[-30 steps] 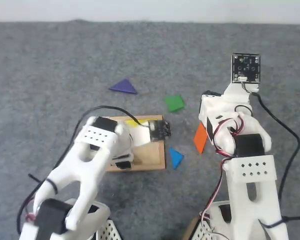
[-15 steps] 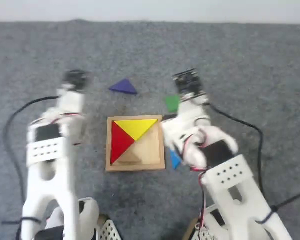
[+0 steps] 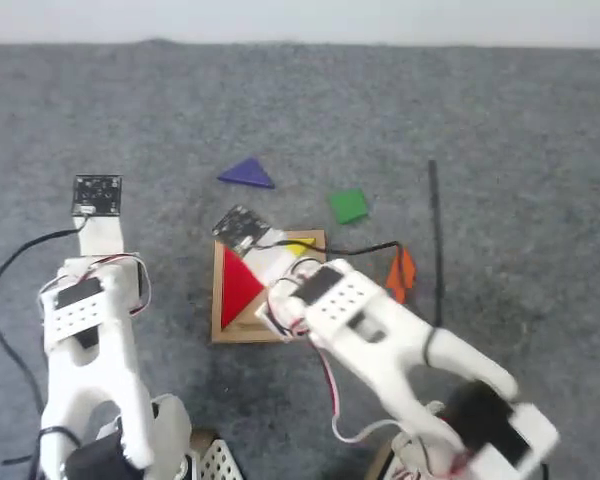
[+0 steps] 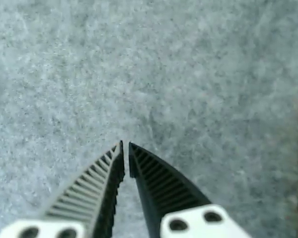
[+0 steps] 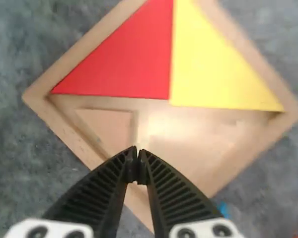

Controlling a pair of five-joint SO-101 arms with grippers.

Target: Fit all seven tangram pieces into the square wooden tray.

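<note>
We count one square wooden tray (image 3: 217,312). Three pieces lie inside it: one red triangle (image 3: 238,283), one yellow triangle (image 3: 301,245) and one small wood-coloured triangle. On the grey surface (image 3: 500,130) outside the tray we count four pieces: one purple triangle (image 3: 246,174), one green square (image 3: 349,206), one orange piece (image 3: 401,272) and one blue piece (image 5: 222,208), of which a corner shows. Total visible pieces: seven. We count two arms: one left arm (image 3: 85,330) and one right arm (image 3: 365,325).

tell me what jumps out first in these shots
The red triangle and yellow triangle lying side by side in the wooden tray stand out, with the right end effector shut above its other half. A purple triangle, green square and orange piece lie loose on the grey carpet.
</note>
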